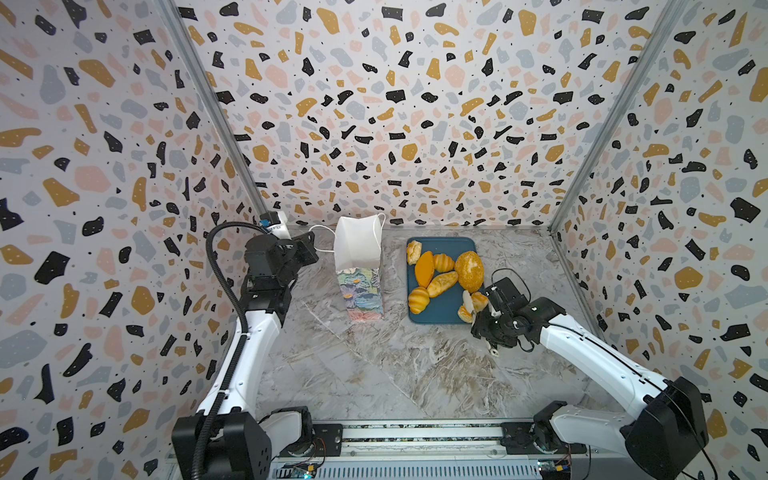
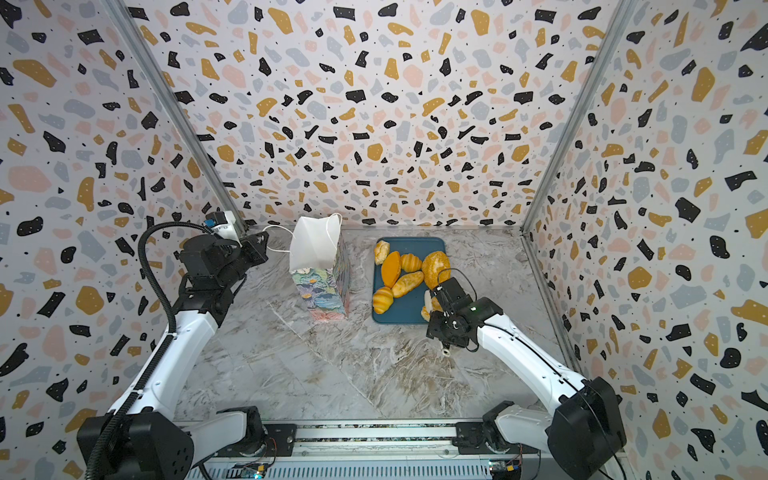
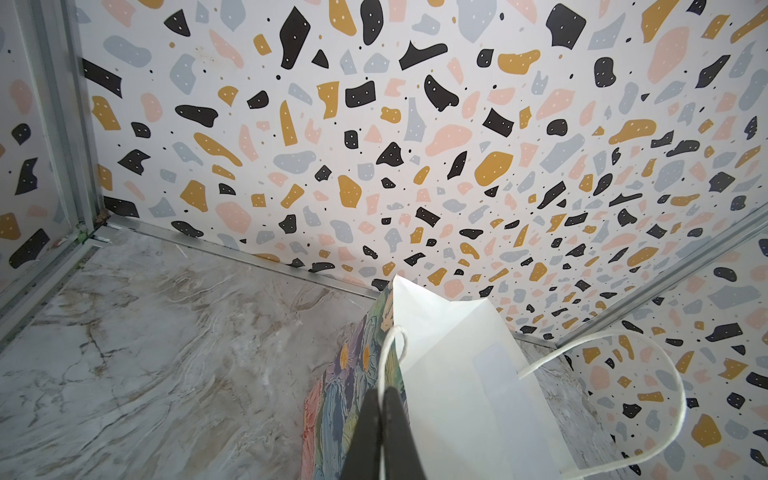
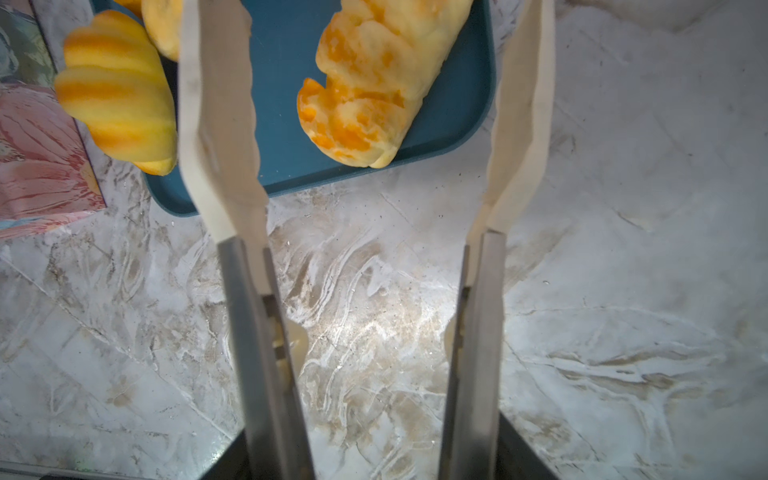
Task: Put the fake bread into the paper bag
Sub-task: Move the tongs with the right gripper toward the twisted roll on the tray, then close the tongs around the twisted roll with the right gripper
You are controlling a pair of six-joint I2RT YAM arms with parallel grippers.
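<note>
Right claw [image 4: 365, 104] agape over plaited pastry [image 4: 370, 79] at tray [image 4: 457, 124] edge; left claw [image 3: 382, 419] clenched on bag handle [image 3: 388, 353].

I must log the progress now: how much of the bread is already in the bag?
None, as far as visible: all seven breads lie on the blue tray. In hand: the left pincer is shut on the paper bag's cord handle, and the right pincer, open, straddles the plaited pastry. Gripping and bagging every bread is left.
</note>
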